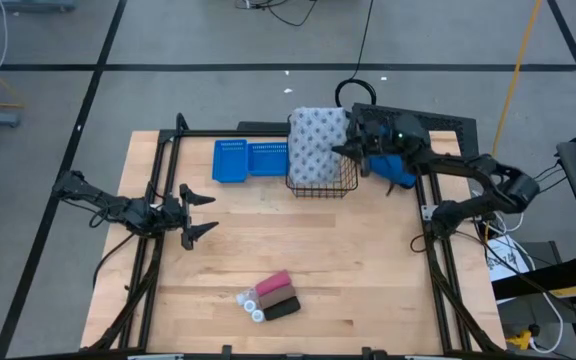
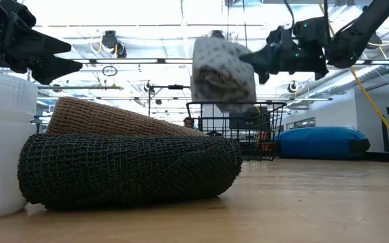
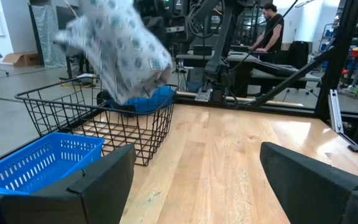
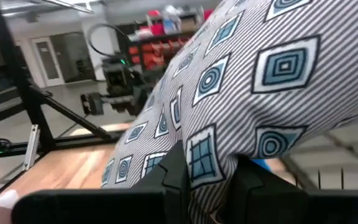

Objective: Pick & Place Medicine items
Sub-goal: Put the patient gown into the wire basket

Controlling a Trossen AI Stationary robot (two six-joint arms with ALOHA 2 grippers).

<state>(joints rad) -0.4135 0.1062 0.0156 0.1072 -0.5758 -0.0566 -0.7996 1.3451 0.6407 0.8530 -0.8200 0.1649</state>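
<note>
The right hand [image 1: 346, 152], clamped on the grey-white patterned soft pack [image 1: 316, 140], holds it over the black wire basket [image 1: 323, 187], while the pink block [image 1: 272, 285], dark block [image 1: 282, 307] and two white bottles [image 1: 251, 304] lie unpicked on the wooden worktop [image 1: 318, 250], left hand [image 1: 200, 212] spread idle.

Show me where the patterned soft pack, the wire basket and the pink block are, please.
patterned soft pack [image 1: 316, 138]: high view, middle of its top face.
wire basket [image 1: 320, 189]: high view, its near rim.
pink block [image 1: 273, 284]: high view, middle of its top.

Soft pack [image 1: 317, 139] hangs over wire basket [image 1: 324, 185] at counter [image 1: 368, 270] rear, clamped in right pincer [image 1: 346, 152]. Trays [image 1: 248, 159] just left of basket. Blocks [image 1: 276, 295], bottles [image 1: 249, 303] clustered front centre. Left pincer [image 1: 200, 213] near left edge, fingers apart.
</note>
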